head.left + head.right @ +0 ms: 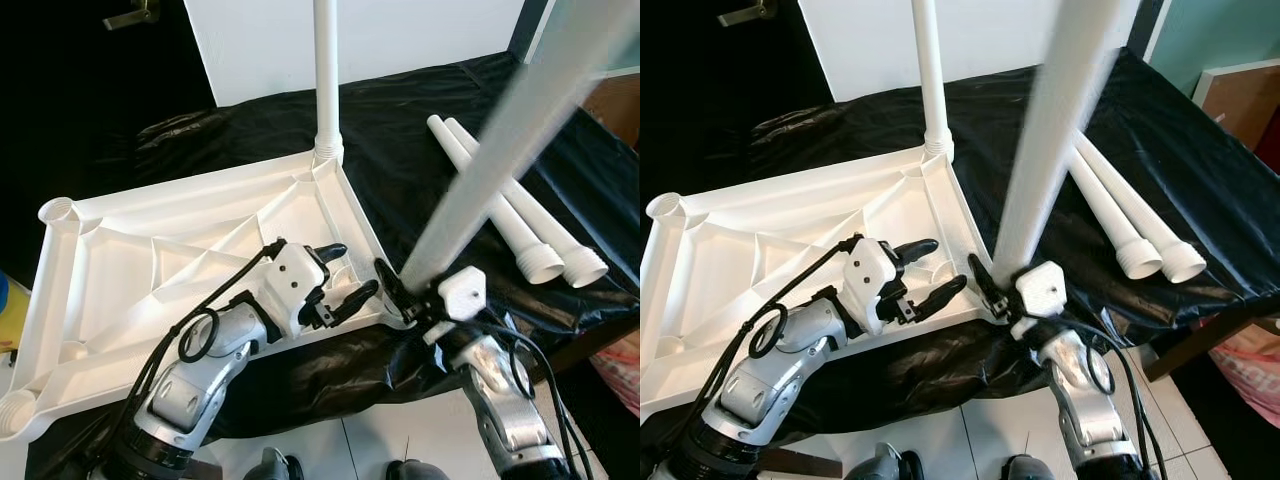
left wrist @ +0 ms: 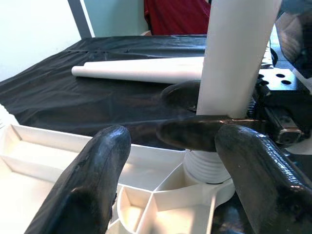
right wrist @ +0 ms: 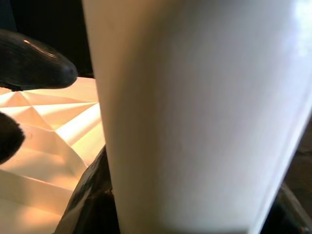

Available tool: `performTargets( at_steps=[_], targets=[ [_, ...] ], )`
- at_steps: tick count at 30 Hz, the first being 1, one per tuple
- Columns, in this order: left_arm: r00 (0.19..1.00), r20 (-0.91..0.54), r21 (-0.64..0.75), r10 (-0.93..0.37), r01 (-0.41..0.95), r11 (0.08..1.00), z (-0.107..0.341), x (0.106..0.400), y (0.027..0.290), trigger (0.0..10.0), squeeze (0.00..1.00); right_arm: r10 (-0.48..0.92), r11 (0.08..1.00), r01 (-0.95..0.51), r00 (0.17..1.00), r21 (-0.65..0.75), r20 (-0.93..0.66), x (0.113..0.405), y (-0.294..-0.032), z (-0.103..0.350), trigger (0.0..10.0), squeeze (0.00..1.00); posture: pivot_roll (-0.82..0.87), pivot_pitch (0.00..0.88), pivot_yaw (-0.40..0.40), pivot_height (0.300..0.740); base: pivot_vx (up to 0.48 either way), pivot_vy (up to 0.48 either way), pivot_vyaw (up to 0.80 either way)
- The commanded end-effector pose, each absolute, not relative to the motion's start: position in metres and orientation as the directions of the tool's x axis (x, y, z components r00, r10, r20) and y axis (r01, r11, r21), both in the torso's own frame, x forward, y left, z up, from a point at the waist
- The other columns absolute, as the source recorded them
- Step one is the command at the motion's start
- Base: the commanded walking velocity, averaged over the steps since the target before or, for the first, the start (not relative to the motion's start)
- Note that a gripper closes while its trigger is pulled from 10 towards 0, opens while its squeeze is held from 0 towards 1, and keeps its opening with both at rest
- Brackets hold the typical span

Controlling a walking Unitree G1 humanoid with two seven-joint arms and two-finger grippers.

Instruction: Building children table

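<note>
A black plastic sheet (image 1: 420, 150) covers the work surface, and on it lies the upturned white children's tabletop (image 1: 150, 270), its ribbed underside facing up, with round leg sockets at the corners. One white table leg (image 1: 327, 70) already stands upright in the far corner socket. A second white leg (image 1: 1055, 120) stands at the near corner of the tabletop closest to the right arm, its ridged lower end sitting on that corner socket, as the left wrist view shows; it leans slightly and rises out of the top of the head views. The right gripper (image 1: 990, 285) is clamped around the lower part of this leg, its black fingers on either side of the shaft just above the socket. The left gripper (image 1: 342, 272) hovers over the tabletop's edge just beside that corner, its two black fingers (image 2: 97, 180) spread apart and holding nothing. Two spare white legs (image 1: 520, 225) lie side by side on the black sheet to the right, well apart from the tabletop, their flared ribbed ends toward the robot.
</note>
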State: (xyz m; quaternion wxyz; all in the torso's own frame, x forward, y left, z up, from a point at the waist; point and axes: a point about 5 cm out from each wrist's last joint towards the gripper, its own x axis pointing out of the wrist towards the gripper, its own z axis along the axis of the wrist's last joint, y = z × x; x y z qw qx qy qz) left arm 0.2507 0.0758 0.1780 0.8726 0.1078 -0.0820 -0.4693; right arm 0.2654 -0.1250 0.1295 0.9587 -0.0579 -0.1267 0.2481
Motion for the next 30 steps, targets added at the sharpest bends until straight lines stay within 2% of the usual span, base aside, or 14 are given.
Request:
performTargets(
  at_steps=[1,8,23,27,30],
  targets=[
    [0.498,0.025,0.281,-0.867,0.829,0.484,0.181,0.248,0.077,10.0,0.0,0.476,0.876,-0.469,0.879,-0.114,0.035,0.265,-0.129,0.1,10.0,0.0,-0.04,0.124,0.081,0.74,0.0,0.0,0.0],
    [0.498,0.028,0.282,-0.866,0.828,0.485,0.182,0.248,0.077,10.0,0.0,0.453,0.884,-0.445,0.891,-0.143,0.023,0.273,-0.137,0.101,10.0,0.0,-0.04,0.122,0.078,0.74,0.0,0.0,0.0],
    [0.5,0.035,0.286,-0.866,0.825,0.488,0.184,0.249,0.077,10.0,0.0,0.275,0.946,-0.263,0.961,-0.189,0.037,0.291,-0.166,0.103,10.0,0.0,-0.04,0.12,0.082,0.74,0.0,0.0,0.0],
    [0.498,0.035,0.288,-0.866,0.825,0.486,0.184,0.249,0.077,10.0,0.0,0.175,0.973,-0.165,0.983,-0.16,0.054,0.294,-0.175,0.104,10.0,0.0,-0.04,0.119,0.081,0.74,0.0,0.0,0.0],
    [0.496,0.039,0.287,-0.867,0.826,0.485,0.185,0.25,0.075,10.0,0.0,0.003,0.995,0.002,0.999,-0.098,0.045,0.296,-0.169,0.102,10.0,0.0,-0.04,0.118,0.082,0.74,0.0,0.0,0.0]
  ],
)
